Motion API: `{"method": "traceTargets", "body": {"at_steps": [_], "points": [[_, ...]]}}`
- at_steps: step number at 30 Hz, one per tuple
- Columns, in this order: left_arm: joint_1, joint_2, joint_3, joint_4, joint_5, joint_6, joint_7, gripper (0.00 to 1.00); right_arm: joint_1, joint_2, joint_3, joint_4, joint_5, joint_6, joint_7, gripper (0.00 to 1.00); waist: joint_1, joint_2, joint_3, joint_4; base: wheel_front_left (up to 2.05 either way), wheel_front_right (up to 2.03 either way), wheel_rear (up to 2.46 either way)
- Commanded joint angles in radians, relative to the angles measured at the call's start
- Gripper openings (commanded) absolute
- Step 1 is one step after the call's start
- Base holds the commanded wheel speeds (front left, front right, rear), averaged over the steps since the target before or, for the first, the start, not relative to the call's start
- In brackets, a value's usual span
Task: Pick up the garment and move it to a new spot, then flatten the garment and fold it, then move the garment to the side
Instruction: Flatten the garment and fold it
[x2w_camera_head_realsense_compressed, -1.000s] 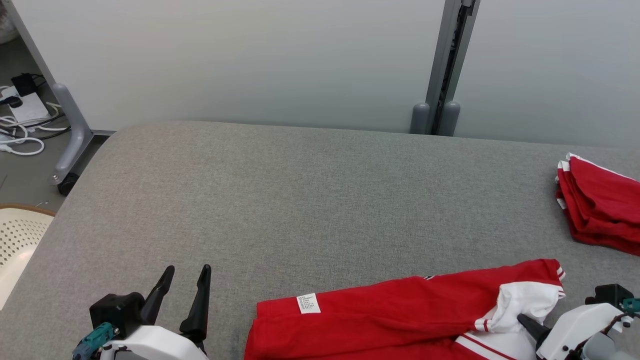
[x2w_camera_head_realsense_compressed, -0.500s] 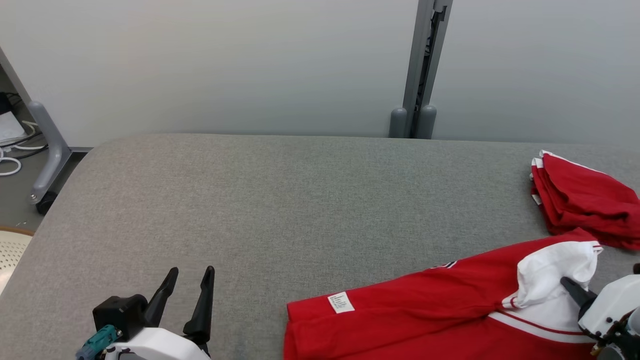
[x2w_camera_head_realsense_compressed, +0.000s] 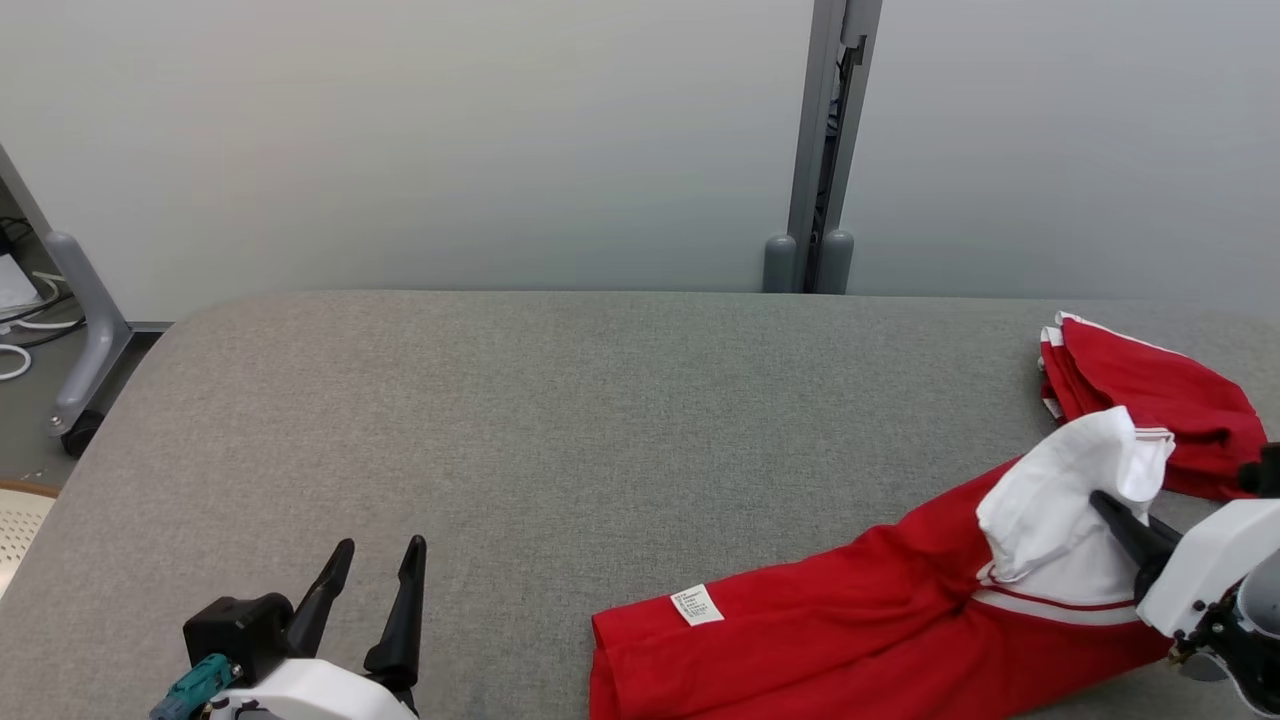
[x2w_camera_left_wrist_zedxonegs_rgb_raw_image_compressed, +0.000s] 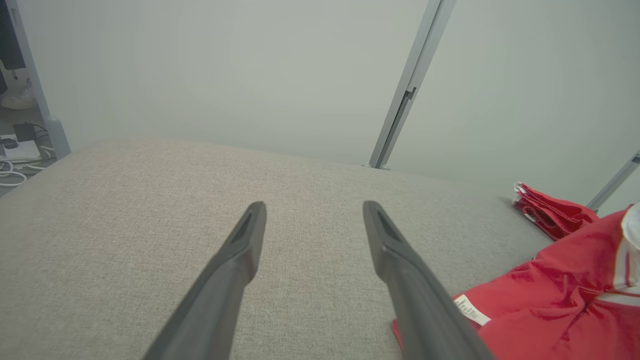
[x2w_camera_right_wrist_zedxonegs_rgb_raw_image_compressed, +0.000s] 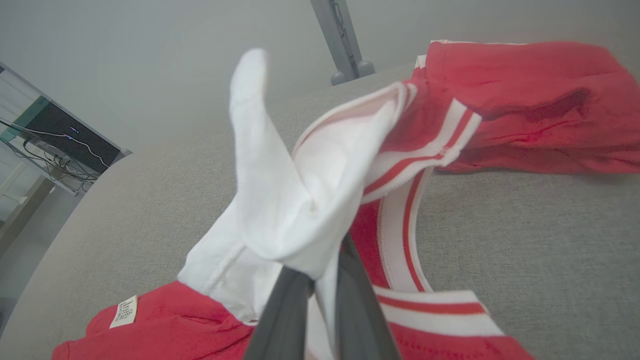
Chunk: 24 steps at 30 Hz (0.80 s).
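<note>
- The left gripper (x2w_camera_head_realsense_compressed: 380, 543) hovers at the near edge of the grey surface (x2w_camera_head_realsense_compressed: 560, 400), fingers spread wide and holding nothing, well apart from the cloth.
- The right gripper (x2w_camera_head_realsense_compressed: 1105, 503) is pinched tight on a bunched white fold (x2w_camera_head_realsense_compressed: 1050, 500) of the garment (x2w_camera_head_realsense_compressed: 850, 610) and holds it raised. The red body trails across the near right of the surface, care label (x2w_camera_head_realsense_compressed: 697, 606) facing up.
- The hold is on one thin bunch at one end. A quick pull could slip it free, or drag the body into a twisted rope that is hard to flatten.
- Just beyond lies a folded red pile (x2w_camera_head_realsense_compressed: 1160, 390), very close to the raised fold; I cannot tell if they touch. A swing that way could snag or drag it.
- Farther left, bare surface offers the safer room.
</note>
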Motion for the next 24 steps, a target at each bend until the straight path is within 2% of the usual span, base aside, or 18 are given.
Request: {"method": "traceTargets", "body": {"at_steps": [1,6,12,18,24], "points": [[0.019,-0.001,0.007,0.002,0.006,-0.004,-0.004,1.00,-0.002,-0.002,0.006,-0.017,-0.009,0.000,-0.007,0.00,0.0000,0.0000,-0.004,0.006,0.00,0.00,0.00],[0.025,-0.003,0.015,0.003,0.011,-0.008,-0.004,1.00,0.016,0.010,0.025,-0.127,-0.035,0.000,0.004,0.00,0.0000,0.0000,-0.011,0.034,0.00,0.00,0.00],[0.034,-0.006,0.013,0.006,0.015,-0.008,-0.003,1.00,0.016,0.047,0.061,-0.204,-0.087,0.000,0.047,0.00,0.0000,0.0000,-0.014,0.077,0.00,0.00,0.00],[0.027,-0.007,0.008,0.009,0.013,-0.012,0.004,1.00,0.002,0.124,0.089,-0.145,-0.151,0.000,0.119,0.00,0.0000,0.0000,-0.014,0.127,0.00,0.00,0.00],[0.025,-0.006,0.007,0.015,0.008,-0.017,0.009,1.00,-0.007,0.216,0.067,-0.055,-0.180,0.000,0.149,0.00,0.0000,0.0000,-0.011,0.175,0.00,0.00,0.00]]}}
